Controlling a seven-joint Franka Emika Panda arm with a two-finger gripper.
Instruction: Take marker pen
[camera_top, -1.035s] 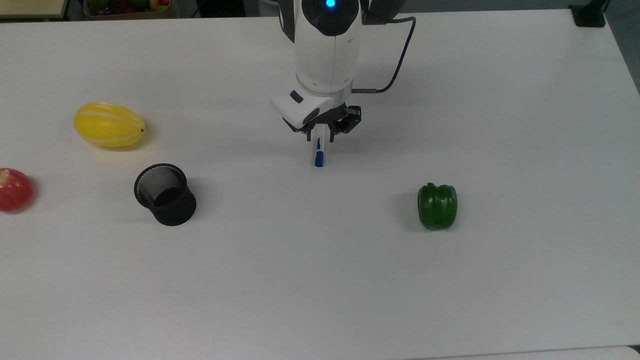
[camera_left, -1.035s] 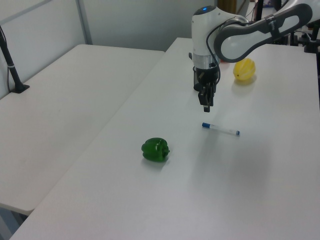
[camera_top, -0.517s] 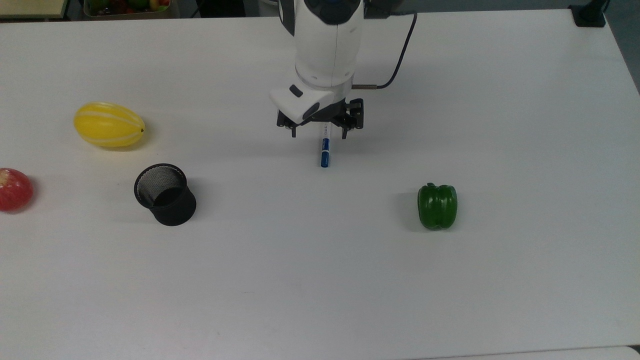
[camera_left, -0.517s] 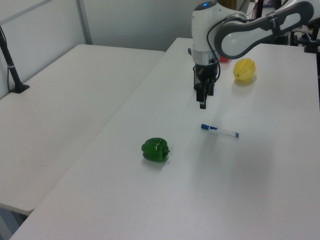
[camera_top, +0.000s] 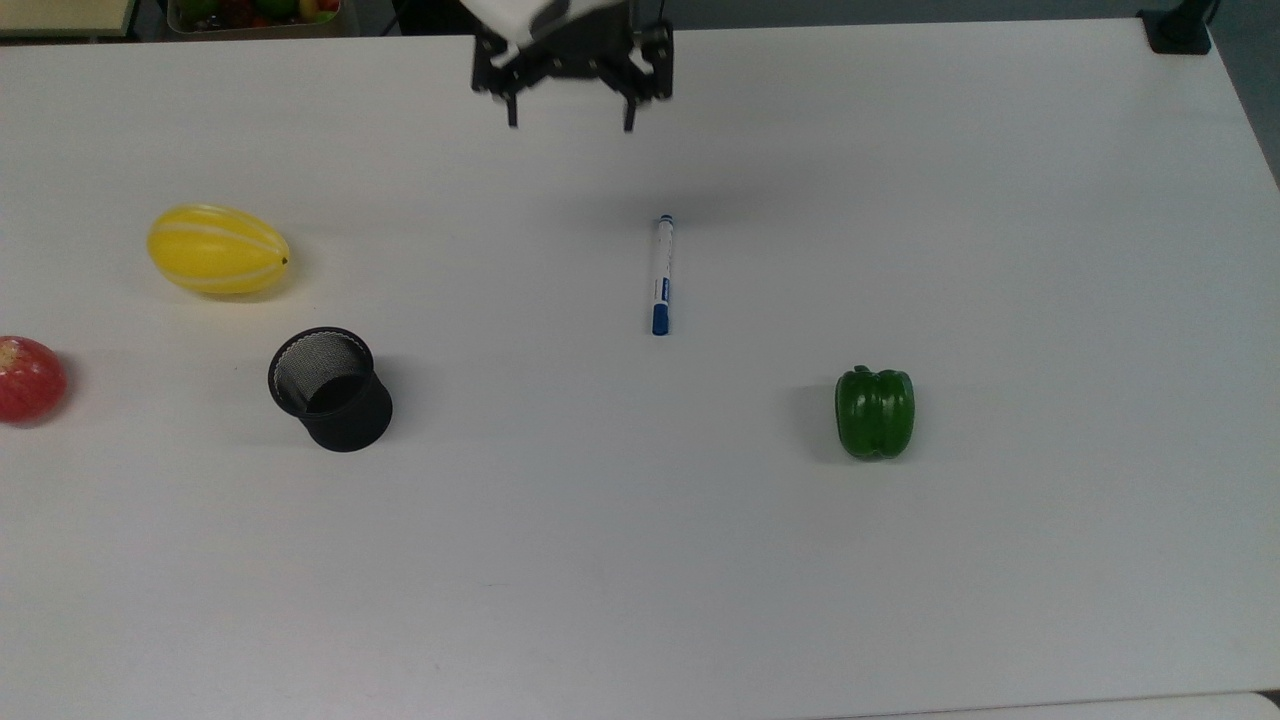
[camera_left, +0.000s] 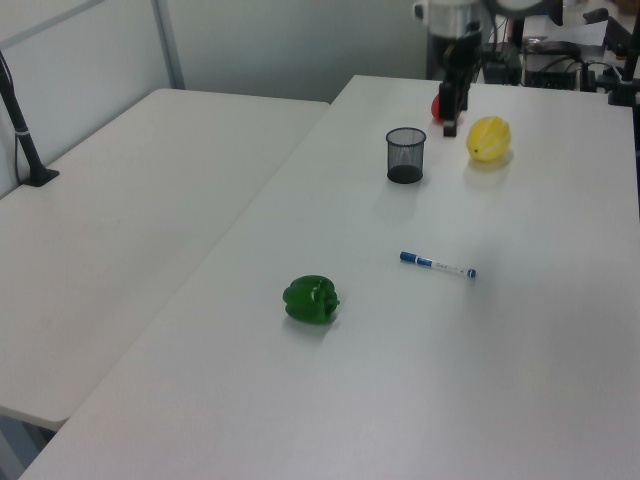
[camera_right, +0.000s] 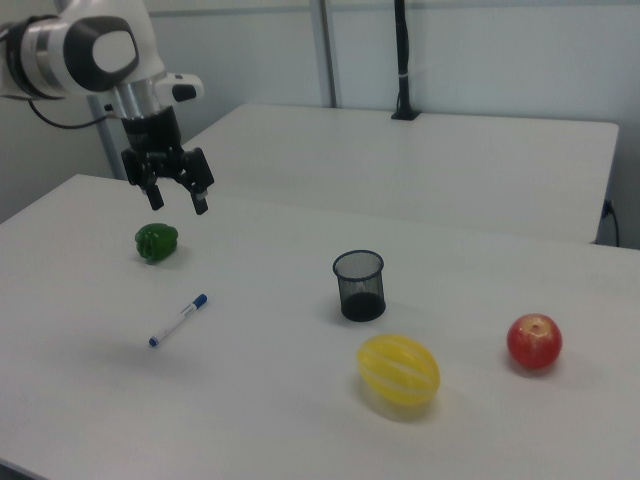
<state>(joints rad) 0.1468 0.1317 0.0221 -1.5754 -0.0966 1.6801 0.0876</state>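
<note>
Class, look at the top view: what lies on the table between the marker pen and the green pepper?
Nothing: in the top view the table is bare between the marker pen and the green pepper.

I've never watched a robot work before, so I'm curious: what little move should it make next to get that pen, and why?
Probably bring the tool back over the marker pen and lower it. The pen lies flat and untouched on the table, while the tool hangs open, raised well above and off to one side.

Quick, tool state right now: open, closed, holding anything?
Tool: open and empty, raised above the table; the marker pen lies on the table, apart from it.
</note>
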